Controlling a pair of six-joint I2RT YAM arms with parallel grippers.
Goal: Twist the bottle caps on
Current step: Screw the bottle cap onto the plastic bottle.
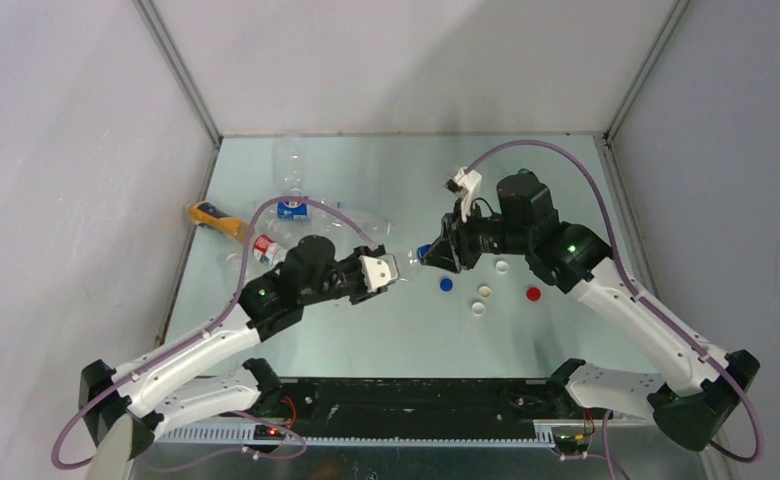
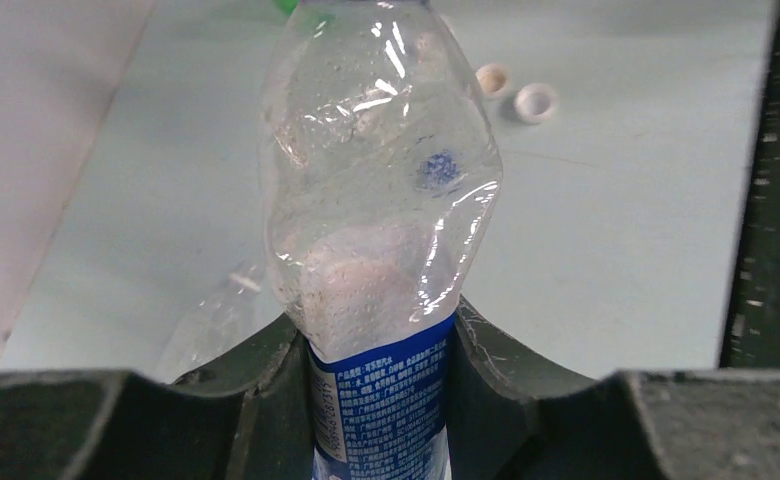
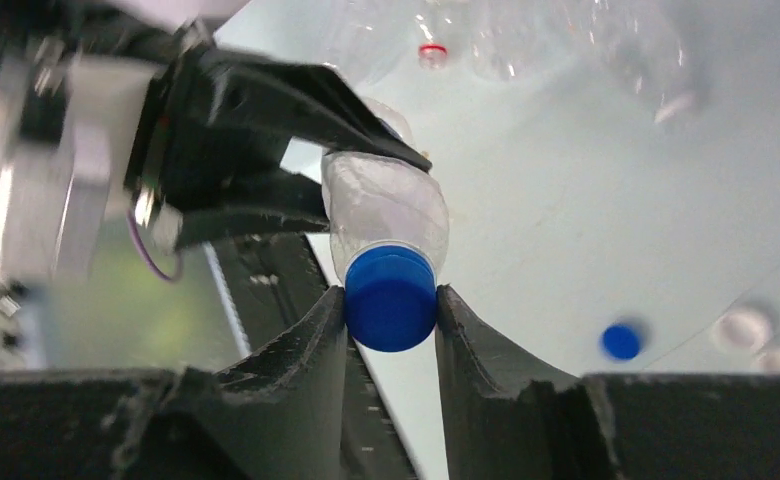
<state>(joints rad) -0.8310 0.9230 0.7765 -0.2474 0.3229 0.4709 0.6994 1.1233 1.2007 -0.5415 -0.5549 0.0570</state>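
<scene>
My left gripper [image 2: 381, 390] is shut on the blue-labelled waist of a clear bottle [image 2: 381, 200], held off the table with its neck pointing right. In the top view the left gripper [image 1: 381, 272] and right gripper [image 1: 428, 255] face each other across that bottle [image 1: 401, 262]. My right gripper [image 3: 390, 312] is shut on a blue bottle cap [image 3: 390, 298] that sits on the bottle's [image 3: 386, 210] mouth, one finger on each side of it. Whether its threads are engaged I cannot tell.
Loose caps lie on the table under the right arm: blue [image 1: 446, 284], cream [image 1: 484, 291], white [image 1: 478, 308], another white [image 1: 502, 266], red [image 1: 533, 294]. At the back left lie an orange-yellow bottle [image 1: 216, 220] and clear bottles with blue [image 1: 291, 208] and red-blue [image 1: 266, 248] labels.
</scene>
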